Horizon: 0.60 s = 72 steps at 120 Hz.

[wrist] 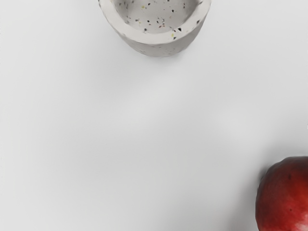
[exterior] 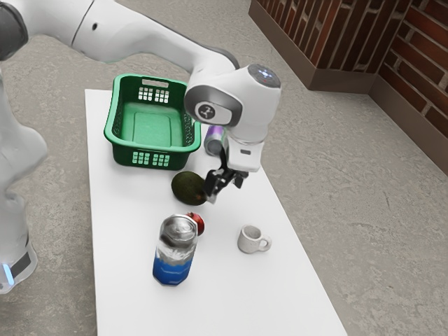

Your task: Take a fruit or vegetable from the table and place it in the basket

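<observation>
Reached in from the exterior view's upper left, with the forearm sloping down past the basket [exterior: 155, 147] and the wrist bent to point the hand downward. Held the hand out toward the exterior view's right, above the table [exterior: 126, 287], with a slight lean. Kept the gripper [exterior: 225, 190] open, with the fingers well parted and hold of nothing. Appeared in the exterior view just beside the avocado [exterior: 189, 188], on its right, and up from the mug [exterior: 250, 239].

Had two candidates for the basket, both out on the table: the avocado, between the basket and the red fruit [exterior: 199, 223], and the red fruit itself, partly hidden behind the upright can [exterior: 175, 253]. In the exterior view, showed the mug to the right of the red fruit, well apart from it, and the purple can [exterior: 214, 139] near the basket, partly behind the hand.

Looked down through the wrist camera onto white tabletop, with the speckled mug and the red fruit both cut off by the picture's edges and bare table between.
</observation>
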{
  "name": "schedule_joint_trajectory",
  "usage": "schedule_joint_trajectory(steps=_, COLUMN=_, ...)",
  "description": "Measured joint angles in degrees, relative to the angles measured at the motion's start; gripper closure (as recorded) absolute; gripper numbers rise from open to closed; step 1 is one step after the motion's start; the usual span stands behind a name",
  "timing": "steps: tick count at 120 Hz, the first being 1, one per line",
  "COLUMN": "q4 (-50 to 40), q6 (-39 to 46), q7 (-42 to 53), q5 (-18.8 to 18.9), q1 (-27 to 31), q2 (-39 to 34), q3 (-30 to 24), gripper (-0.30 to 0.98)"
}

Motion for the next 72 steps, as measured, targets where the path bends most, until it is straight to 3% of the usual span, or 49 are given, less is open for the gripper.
schedule_joint_trajectory(steps=56, q4=-2.15, q6=3.02, q7=7.94, q5=-1.80, q1=-6.05, q2=-2.57, q3=4.11, gripper=0.00)
schedule_joint_trajectory(steps=72, q4=-2.64, q6=2.73, q7=9.32, q5=-5.00, q1=-7.26, q2=-5.07, q3=7.90, gripper=0.00)
